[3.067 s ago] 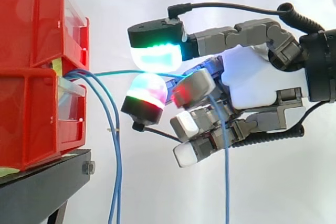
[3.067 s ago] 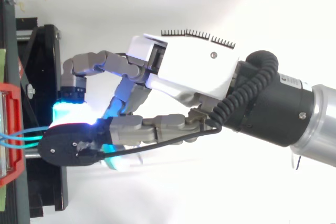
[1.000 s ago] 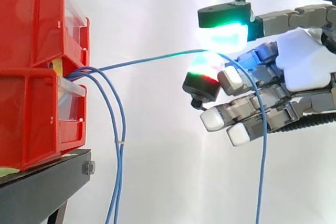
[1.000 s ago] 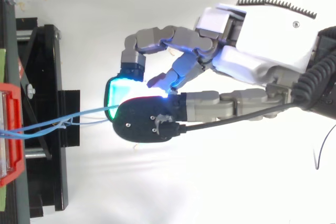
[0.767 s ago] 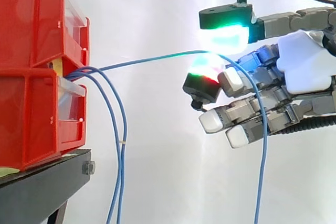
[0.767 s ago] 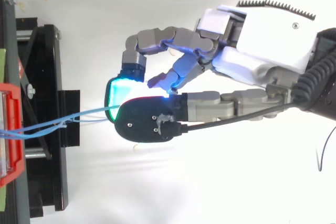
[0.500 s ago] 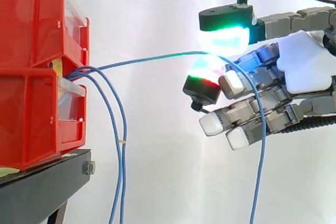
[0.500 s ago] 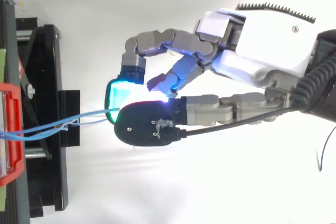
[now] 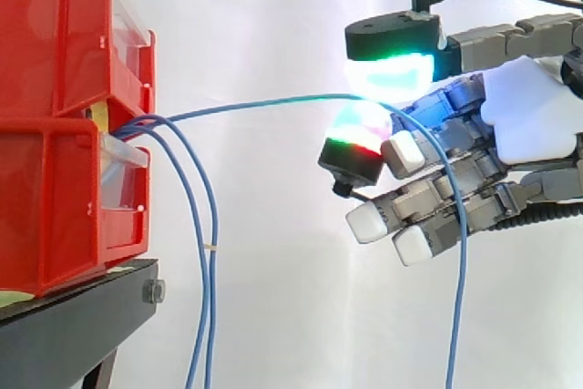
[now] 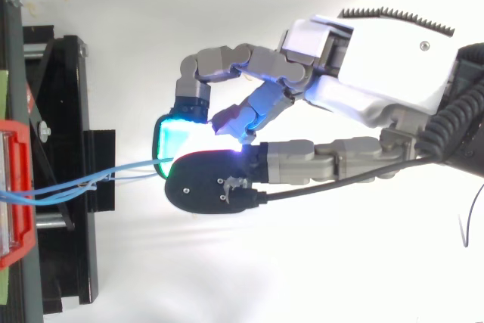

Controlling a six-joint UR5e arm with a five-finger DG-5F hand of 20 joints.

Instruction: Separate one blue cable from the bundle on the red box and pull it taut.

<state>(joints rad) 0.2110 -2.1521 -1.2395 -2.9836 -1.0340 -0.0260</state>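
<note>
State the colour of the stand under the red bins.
Black. The stand shows best in the side view.

- The hand (image 9: 533, 120) has a white palm shell, grey finger links and black housings behind its pads.
- Its upper pad (image 9: 393, 72) glows green, shading to cyan.
- The pad under it (image 9: 357, 127) is pale pink on top, with a green band above a red one.
- The lower pads (image 9: 369, 222) are plain white.
- The blue cable (image 9: 255, 105) is mid blue, tinged teal-green close to the glowing pad.
- The bundle (image 9: 202, 225) is the same blue, with a small pale tie (image 9: 211, 245).
- The bins (image 9: 55, 179) are bright red with clear fronts.
- The stand (image 9: 82, 321) is black, with a silver bolt (image 9: 153, 291).
- The curtain (image 9: 273, 6) is plain white, unpatterned.
</note>
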